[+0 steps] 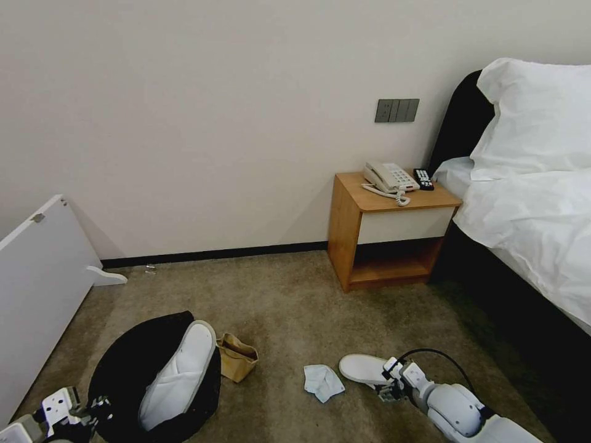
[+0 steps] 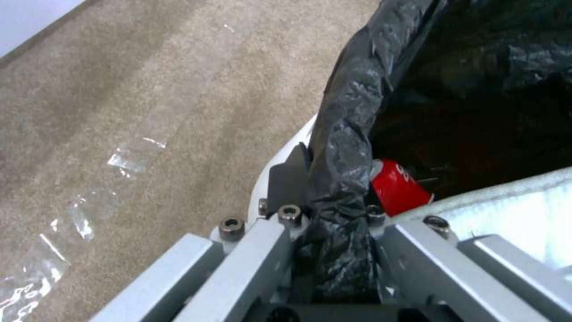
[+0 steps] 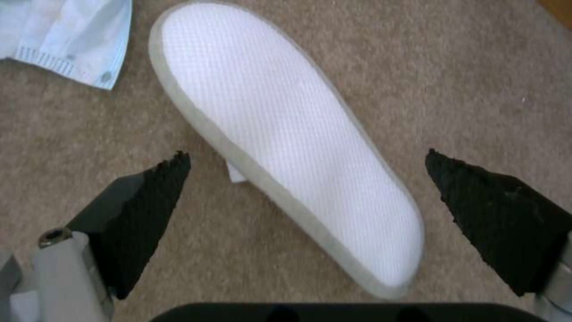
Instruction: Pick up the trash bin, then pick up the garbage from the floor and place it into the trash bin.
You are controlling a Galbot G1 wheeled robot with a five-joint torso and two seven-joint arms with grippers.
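Left gripper (image 2: 330, 214) clenched on the bag-lined rim of the trash bin (image 1: 123, 363), low at the robot's left, above the floor (image 1: 295, 307). Inside the bin: one white slipper (image 1: 178, 375) leaning against the rim, plus a crushed red can (image 2: 399, 185). Right gripper (image 3: 304, 197) low at the robot's right, fingers (image 3: 149, 201) spread wide, straddling the second slipper (image 3: 286, 134) lying sole-up on the carpet. Crumpled face mask (image 1: 322, 381) just beside that slipper; brown paper bag (image 1: 236, 357) next to the bin.
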